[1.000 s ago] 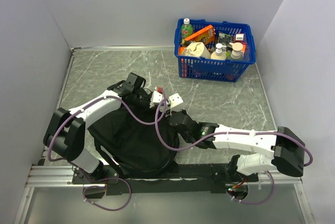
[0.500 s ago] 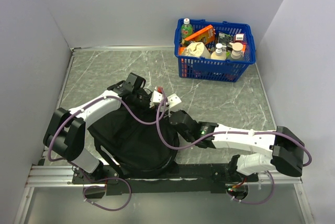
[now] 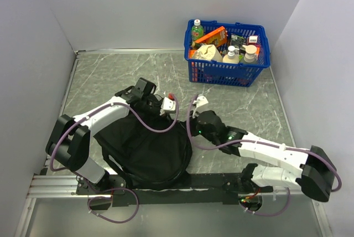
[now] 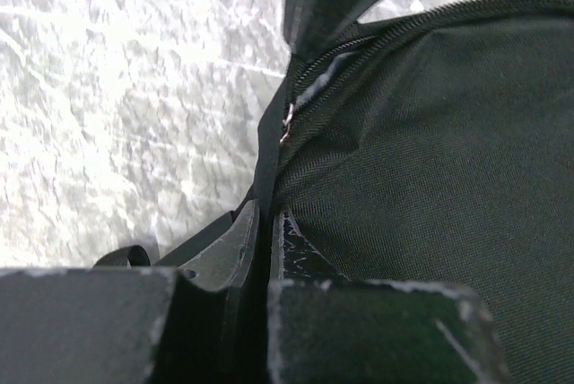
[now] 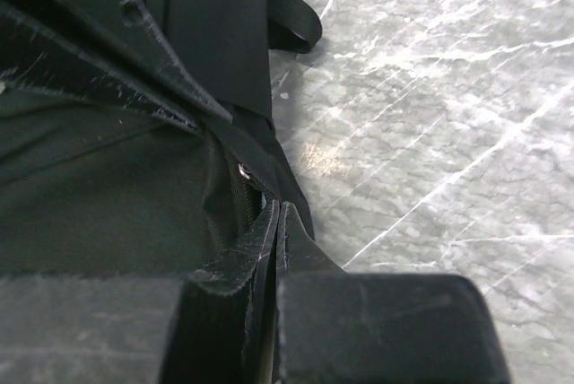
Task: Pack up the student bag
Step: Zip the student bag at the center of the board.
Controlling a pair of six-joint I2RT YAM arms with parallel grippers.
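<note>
The student bag (image 3: 146, 148) lies on the table (image 3: 105, 76) by the arm bases; the left fingers (image 4: 224, 254) pinch fabric beside its zipper (image 4: 359, 39); the right fingers (image 5: 235, 263) pinch the opposite edge, now drawn rightward, likely widening the opening for packing.

In your left wrist view the student bag (image 4: 430, 178) runs off the edge to the right of the clamped left gripper (image 4: 265, 222). Ahead of it, the small zipper pull (image 4: 288, 122) is in plain view. Left of the right gripper (image 5: 274, 213) the bag is cut off too, and the fabric it pinches is hidden between the fingers.
</note>
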